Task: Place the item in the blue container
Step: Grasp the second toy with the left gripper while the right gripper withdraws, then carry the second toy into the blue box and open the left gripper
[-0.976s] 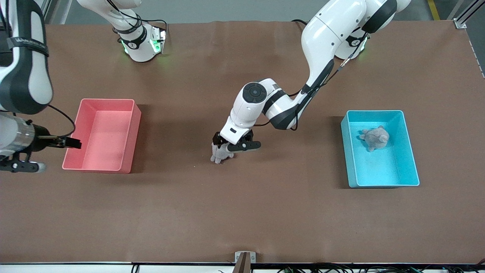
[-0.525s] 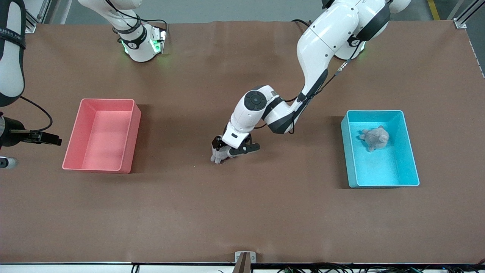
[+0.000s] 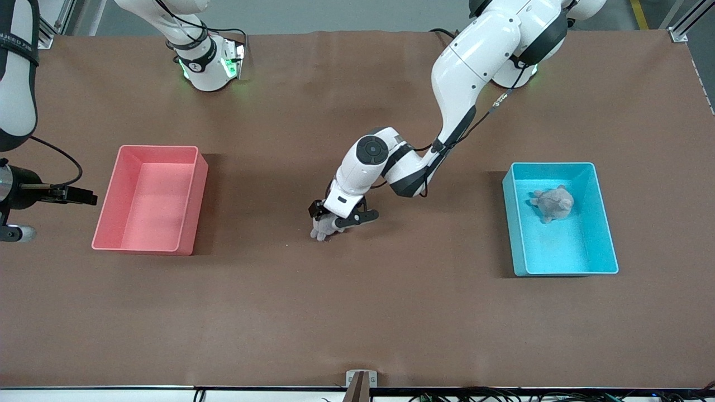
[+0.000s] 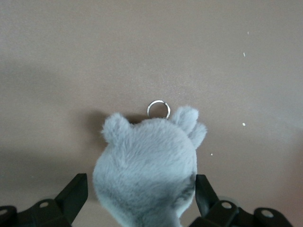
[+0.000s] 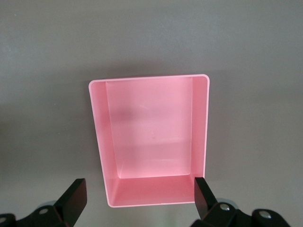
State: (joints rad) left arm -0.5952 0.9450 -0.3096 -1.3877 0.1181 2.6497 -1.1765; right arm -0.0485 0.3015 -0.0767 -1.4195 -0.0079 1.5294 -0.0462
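A grey plush toy [image 3: 320, 231] with a small metal key ring [image 4: 158, 109] lies on the brown table about midway between the two bins. My left gripper [image 4: 140, 184] is down around it and open; one finger [image 4: 202, 188] touches the fur and the other [image 4: 78, 189] stands a little off it. The blue container [image 3: 513, 223] sits toward the left arm's end of the table with a second grey plush [image 3: 553, 203] inside it. My right gripper [image 5: 139, 185] hangs open and empty above the pink bin's edge.
The pink bin [image 3: 190, 201] stands toward the right arm's end of the table and holds nothing [image 5: 201, 127]. Both arm bases [image 3: 206, 64] are along the table edge farthest from the front camera. Bare brown table lies between the plush and the blue container.
My left gripper has sunk lower round the plush and shifted slightly toward the right arm's end. The right arm has drawn back from the pink bin toward the table's end.
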